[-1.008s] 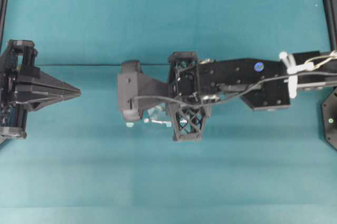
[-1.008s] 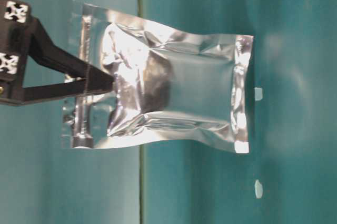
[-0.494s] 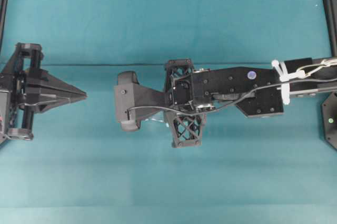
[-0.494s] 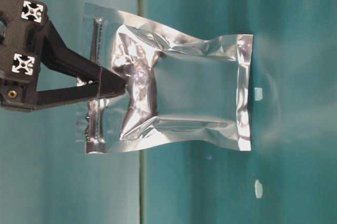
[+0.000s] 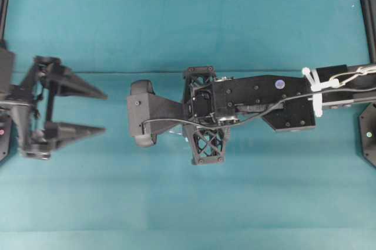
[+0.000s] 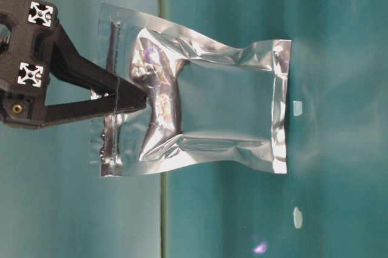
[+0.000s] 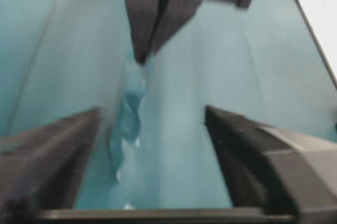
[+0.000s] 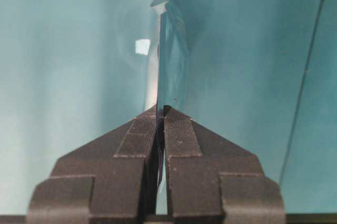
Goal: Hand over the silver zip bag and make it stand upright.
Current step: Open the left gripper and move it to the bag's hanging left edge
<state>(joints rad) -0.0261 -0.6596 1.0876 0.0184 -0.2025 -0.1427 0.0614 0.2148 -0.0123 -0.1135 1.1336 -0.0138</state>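
The bench [image 5: 188,21] is covered in plain teal cloth with no legible markings. Right gripper [image 8: 160,109] jaws clamp the bag [image 6: 206,112] at its zip end, mid-bench. Left gripper [image 5: 104,111] jaws stand apart, left of it.

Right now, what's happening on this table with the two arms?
The right hand is shut on the silver zip bag, pinching it near its zip end and holding it edge-on over the teal table. The left hand waits off to the side with its fingers spread wide and nothing between them. The bag has not been passed over to that hand.
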